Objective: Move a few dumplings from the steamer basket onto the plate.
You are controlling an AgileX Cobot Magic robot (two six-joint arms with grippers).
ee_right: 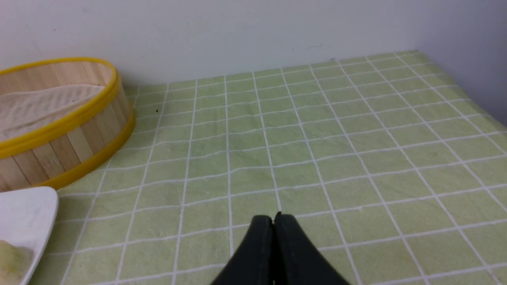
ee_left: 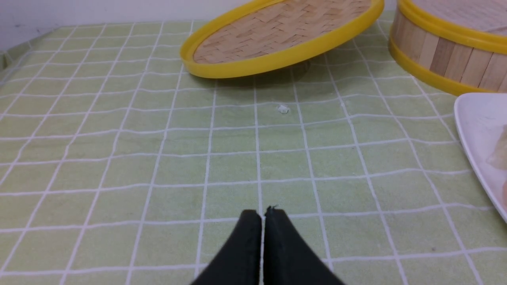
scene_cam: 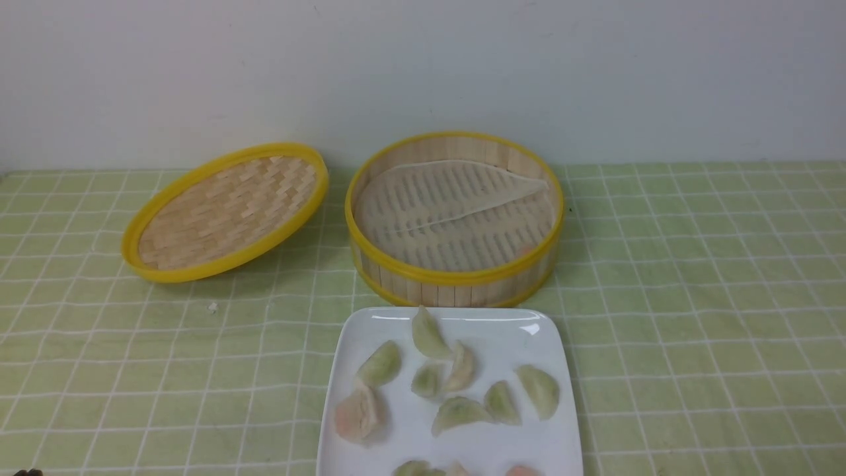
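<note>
Green checked cloth covers the table (scene_cam: pixel 694 297), with a plain pale wall behind. You see the steamer basket (scene_cam: pixel 455 271) at the centre of the front view, and the plate (scene_cam: pixel 502 344) touches or almost touches it at its 6 o'clock side. The woven lid (scene_cam: pixel 225 211) leans tilted at the basket's 9 o'clock.

On the plate lie many dumplings; most are pale green, and one pink-peach dumpling (scene_cam: pixel 357 415) rests at the plate's 8 o'clock. Inside the basket only the whitish liner (scene_cam: pixel 449 211) shows clearly; a small pink spot near its 4 o'clock wall may be one more dumpling, but you cannot be sure.

Your left pincer (ee_left: pixel 263 215) is fully closed and holds nothing, low over the cloth. Your right pincer (ee_right: pixel 273 221) is the same, closed and empty.

The dumplings look soft, light and a bit slippery. I think you should take one across its thick belly, gently, not on the thin pleated edge.
</note>
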